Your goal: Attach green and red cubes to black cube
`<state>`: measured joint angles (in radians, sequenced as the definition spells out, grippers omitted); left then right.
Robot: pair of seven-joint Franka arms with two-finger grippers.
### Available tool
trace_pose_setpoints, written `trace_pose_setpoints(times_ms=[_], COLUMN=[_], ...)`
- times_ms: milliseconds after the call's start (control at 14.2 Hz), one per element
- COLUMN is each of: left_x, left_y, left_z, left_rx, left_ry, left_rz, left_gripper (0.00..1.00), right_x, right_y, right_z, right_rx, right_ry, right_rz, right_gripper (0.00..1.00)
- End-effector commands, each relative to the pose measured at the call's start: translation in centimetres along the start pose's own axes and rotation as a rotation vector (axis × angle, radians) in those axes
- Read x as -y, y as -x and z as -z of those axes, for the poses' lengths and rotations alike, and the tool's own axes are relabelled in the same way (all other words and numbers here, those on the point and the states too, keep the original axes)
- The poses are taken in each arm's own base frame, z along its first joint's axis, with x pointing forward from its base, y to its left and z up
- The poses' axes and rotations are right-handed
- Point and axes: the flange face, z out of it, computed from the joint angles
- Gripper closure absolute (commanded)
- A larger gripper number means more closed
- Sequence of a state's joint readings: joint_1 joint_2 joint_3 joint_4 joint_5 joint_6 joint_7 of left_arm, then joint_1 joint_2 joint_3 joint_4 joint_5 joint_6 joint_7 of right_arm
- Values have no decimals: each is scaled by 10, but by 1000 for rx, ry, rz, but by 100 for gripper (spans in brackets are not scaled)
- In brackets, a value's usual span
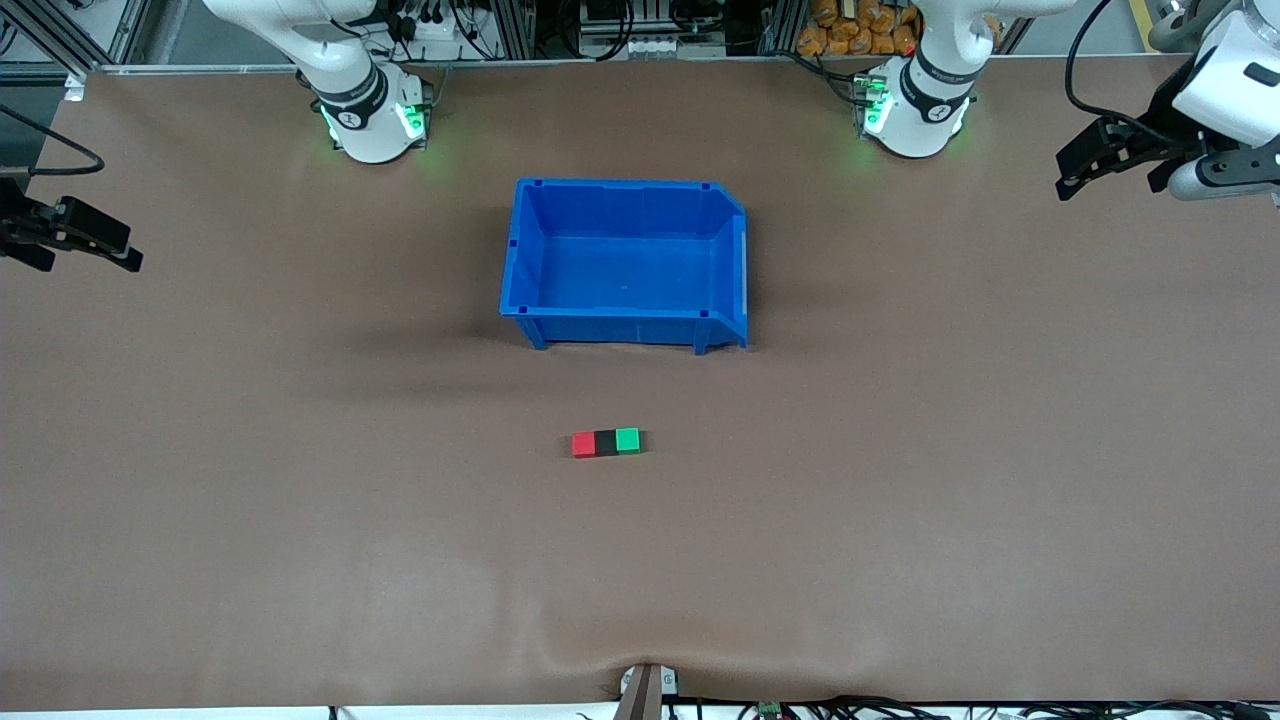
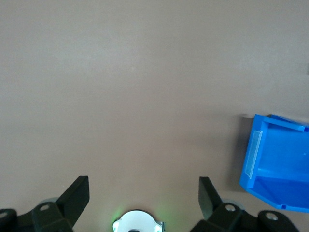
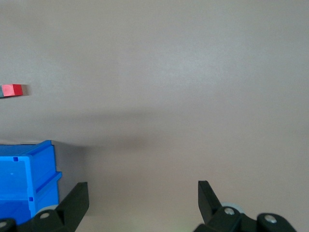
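Black cube [image 1: 606,443] sits on the brown table [image 1: 300,500], with the red cube [image 1: 583,444] touching its face toward the right arm's end and the green cube [image 1: 627,440] touching its face toward the left arm's end. The 3 cubes form 1 short row, flat on the table, roughly midway between the 2 tools and well apart from both. No tool touches the row.

Just beside the row, farther from the front camera, stands the blue bin [image 1: 625,262], upright with its open top showing a bare blue floor. It is apart from the cubes, with a strip of table between them.

The right tool [image 1: 75,238] hangs over the table's edge at the right arm's end, well apart from the cubes and the bin. Its 2 fingers stand spread wide with nothing between them; in the right wrist view the right tool [image 3: 143,200] frames bare table, with a corner of the blue bin [image 3: 29,179] to one side and the red cube [image 3: 13,90] farther off.

The left tool [image 1: 1110,160] hangs over the left arm's end of the table, also well apart from the row. Its fingers are likewise spread wide and hold nothing; the left wrist view shows the left tool [image 2: 144,197] over bare table, with an end of the blue bin [image 2: 277,164] near one finger's side.
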<state>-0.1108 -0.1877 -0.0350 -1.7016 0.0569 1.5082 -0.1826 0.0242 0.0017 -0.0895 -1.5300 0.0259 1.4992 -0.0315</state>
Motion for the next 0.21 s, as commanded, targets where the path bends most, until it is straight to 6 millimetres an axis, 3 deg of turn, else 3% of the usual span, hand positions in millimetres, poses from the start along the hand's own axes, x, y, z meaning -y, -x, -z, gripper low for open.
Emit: trace_pose_setpoints(times_ms=[0, 141], left_x=[2, 3], left_y=[-2, -2], left_z=[5, 6], left_rx=[9, 7], left_ry=[11, 10], left_rz=[-20, -18], left_gripper=[0, 0], right_x=[1, 2], right_y=[2, 2], right_z=[3, 3], right_rx=[-5, -5], right_ry=[-2, -2], right_rz=[-13, -12], right_gripper=[0, 0])
